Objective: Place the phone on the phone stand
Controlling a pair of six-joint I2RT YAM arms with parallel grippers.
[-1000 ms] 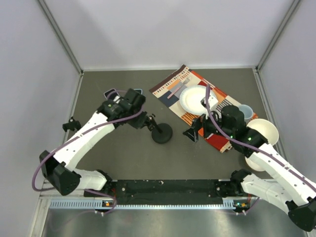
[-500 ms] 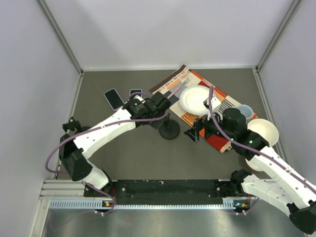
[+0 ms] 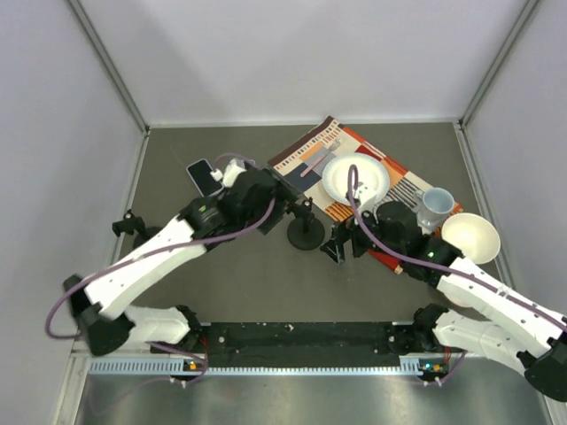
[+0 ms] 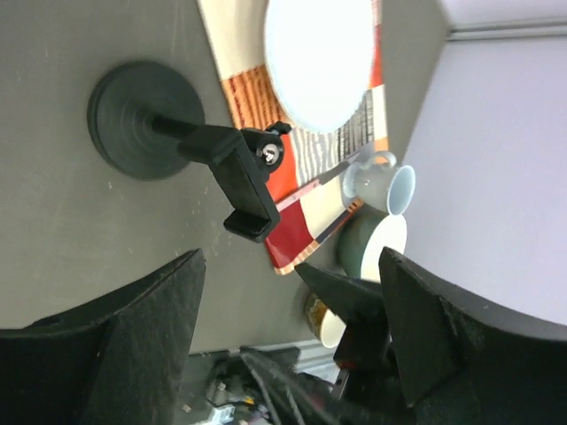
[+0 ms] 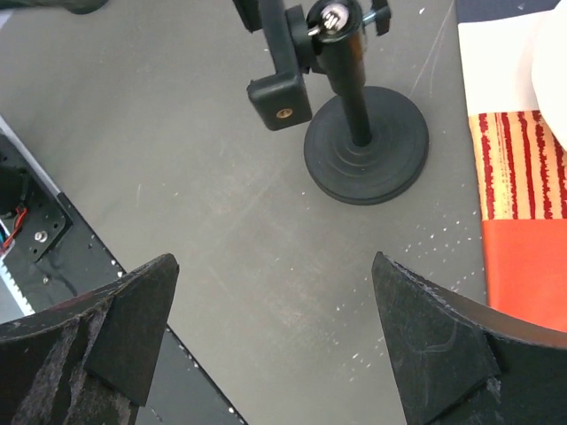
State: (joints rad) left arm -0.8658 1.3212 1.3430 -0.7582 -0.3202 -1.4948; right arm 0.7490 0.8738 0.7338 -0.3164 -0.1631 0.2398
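Left wrist view shows me the left pincer (image 4: 292,257) spread wide with nothing between its jaws, pointed at the phone stand (image 4: 199,142). The stand's round black base (image 4: 146,106) sits on the bare bench (image 4: 53,221), and its clamp (image 4: 244,181) leans toward the patterned placemat (image 4: 306,212). Farther out I see a white plate (image 4: 319,53) on the mat, then a pale mug (image 4: 381,181) at the mat's corner and a bowl (image 4: 385,248) beside it. On the right wrist camera the right pincer (image 5: 275,259) is just as wide and holds nothing, and it faces the same stand with the base close ahead. From the top external camera I read both pincers flanking the stand near the middle of the bench, the left one on its left side and the right one just beside its base on the right. I cannot tell whether the left one touches the clamp. The phone (image 3: 202,176) lies flat on the bench toward the far-left corner, well apart from the stand, with one end tucked under the left arm (image 3: 232,170). The placemat runs from the far edge toward the right edge, and the bowl stands near the right edge.
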